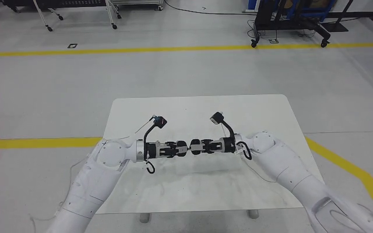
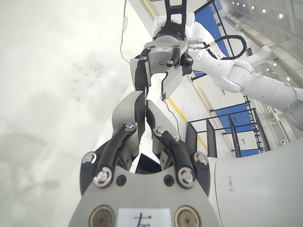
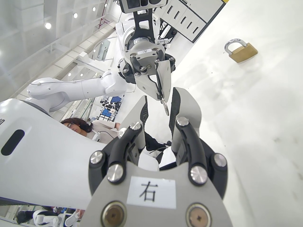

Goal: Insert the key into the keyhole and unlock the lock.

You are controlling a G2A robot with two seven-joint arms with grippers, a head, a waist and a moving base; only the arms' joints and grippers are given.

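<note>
left gripper (image 2: 145, 101): on the left arm, held above the middle of the white table (image 1: 256, 116), pointing tip to tip at the other gripper. fingers pinched together at the tips, clamped on the key.

key (image 3: 166, 108): small, silvery metal, gripped by one end in the left gripper's fingertips, the free end sticking out beyond them. seen in the right wrist view in the gap between the right gripper's two fingers; contact with either pad not clear.

right gripper (image 3: 160, 93): on the right arm, level with the left gripper and facing it, above the table's middle. fingers partly open, one on each side of the key and of the left gripper's tips, not closed on anything. thin black wire (image 2: 171, 113) trailing from one fingertip.

padlock (image 3: 241, 51): brass body, silver shackle, lying flat on the bare table top, well apart from both grippers and touched by neither. keyhole not visible from this side; shackle locked or released not possible to tell.
</note>
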